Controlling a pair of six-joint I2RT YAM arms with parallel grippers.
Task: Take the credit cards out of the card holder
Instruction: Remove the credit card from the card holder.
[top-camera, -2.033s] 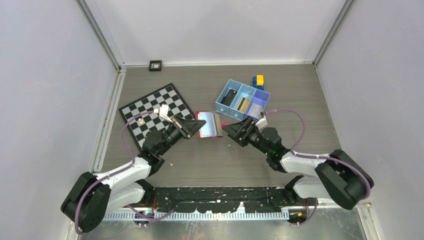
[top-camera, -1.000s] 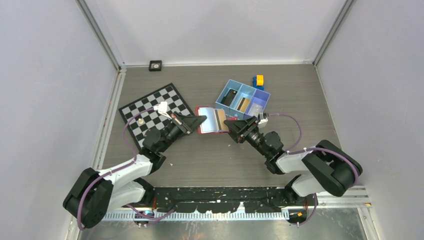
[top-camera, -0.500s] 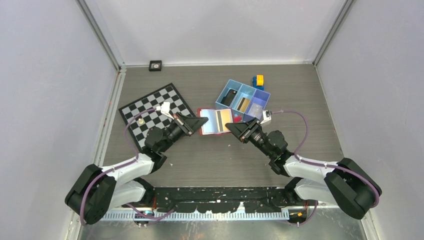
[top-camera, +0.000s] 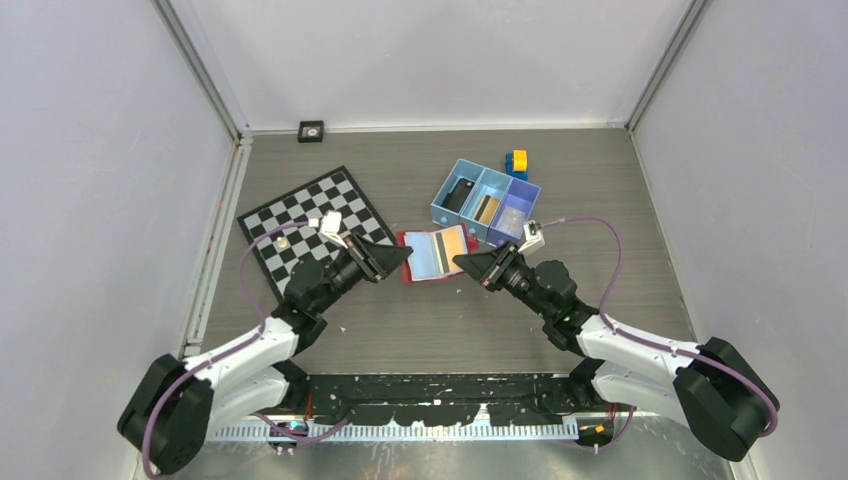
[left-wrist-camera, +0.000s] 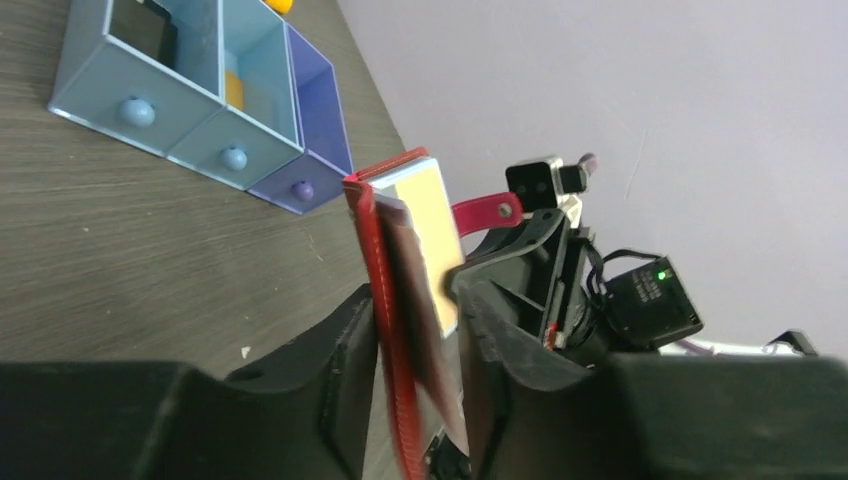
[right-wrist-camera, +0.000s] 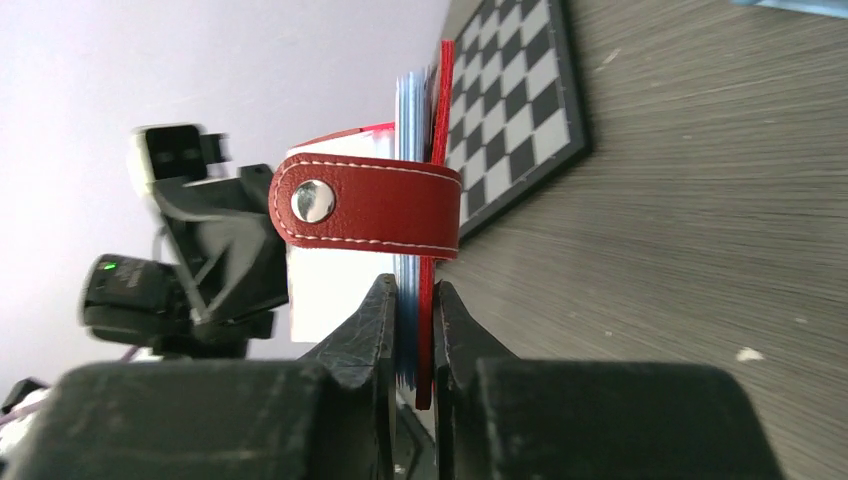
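Observation:
The red card holder (top-camera: 408, 243) hangs open above the table between my two grippers, its pale blue lining facing up. An orange-gold credit card (top-camera: 450, 243) shows in its right half, pale yellow in the left wrist view (left-wrist-camera: 432, 225). My right gripper (top-camera: 462, 264) is shut on the holder's right edge (right-wrist-camera: 426, 350), pinching red cover and blue lining just below the snap tab (right-wrist-camera: 370, 205). My left gripper (top-camera: 400, 255) stands slightly open around the left flap (left-wrist-camera: 385, 290). The flap leans on one finger, with a gap to the other.
A blue three-compartment tray (top-camera: 468, 178) stands just behind the holder, with a yellow and blue block (top-camera: 517, 162) beyond it. A chessboard (top-camera: 310, 215) lies to the left under the left arm. A small black square object (top-camera: 311, 131) sits by the back wall.
My right gripper has closed on the holder's right edge. My left gripper's jaws have loosened from the left flap. The holder has shifted slightly toward the near side.

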